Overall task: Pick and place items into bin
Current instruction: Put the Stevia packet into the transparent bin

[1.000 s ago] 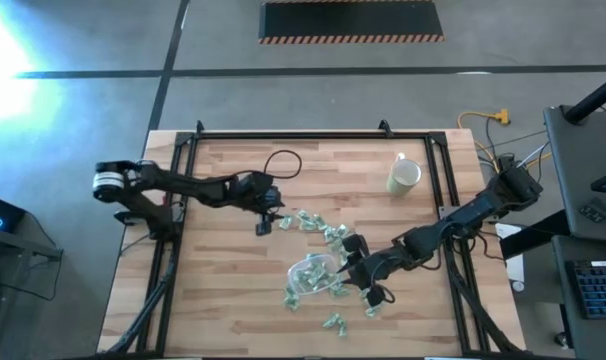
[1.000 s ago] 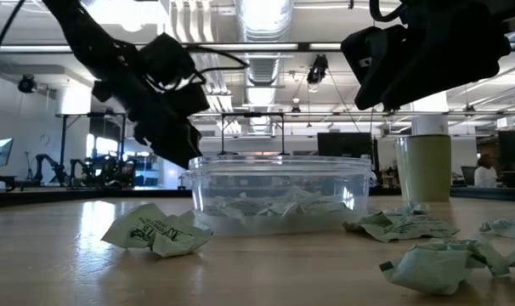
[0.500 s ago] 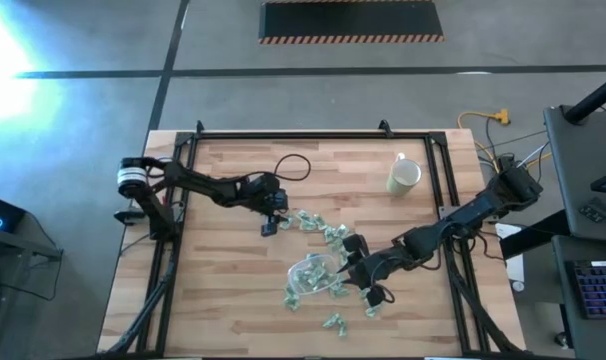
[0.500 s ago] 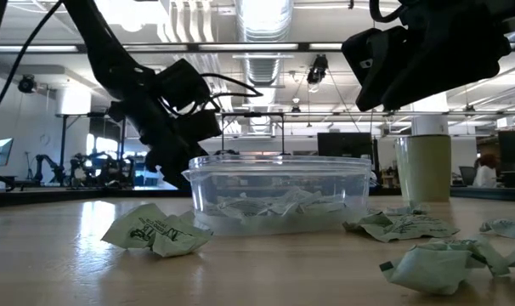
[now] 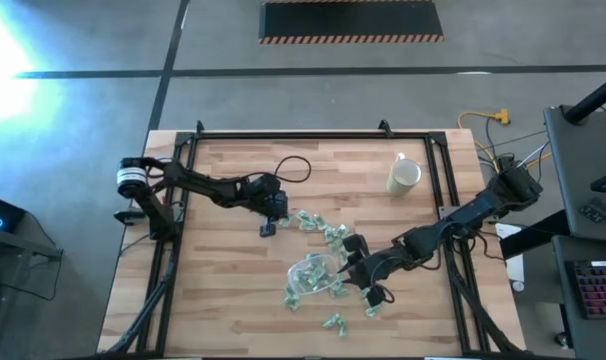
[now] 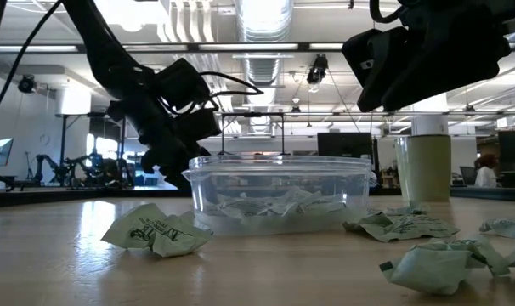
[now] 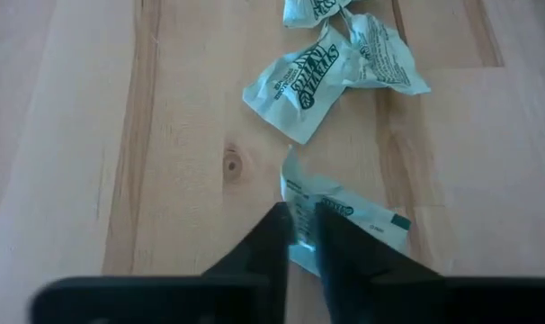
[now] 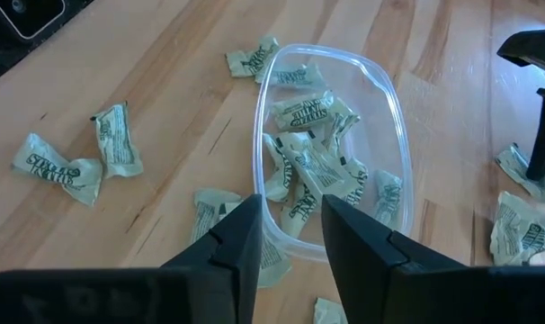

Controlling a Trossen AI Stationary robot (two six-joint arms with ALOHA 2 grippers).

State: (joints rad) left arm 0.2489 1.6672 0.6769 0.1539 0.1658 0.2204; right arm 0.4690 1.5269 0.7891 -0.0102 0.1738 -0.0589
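Several pale-green wrapped items are strewn across the wooden table, and more lie inside the clear oval bin. My left gripper is down at the table on the far-left end of the strewn items, shut on one item. My right gripper hangs open above the bin's right end, its fingers apart and nothing between them. In the low view the bin stands at the middle, with loose items on the table on either side of it. My left gripper pinches one end of the wrapped item between its two fingers. The fingers slant down at it from the table's left. The rest of the item lies flat on the wood past the fingertips.
A cream mug stands at the far right. A black cable loop lies behind the left arm. Loose items lie near the front edge and left of the bin. A black frame runs around the table.
My left gripper has gone down toward the table and a little toward the right edge, reaching the item at the end of the strewn row. My right gripper has stayed above the bin.
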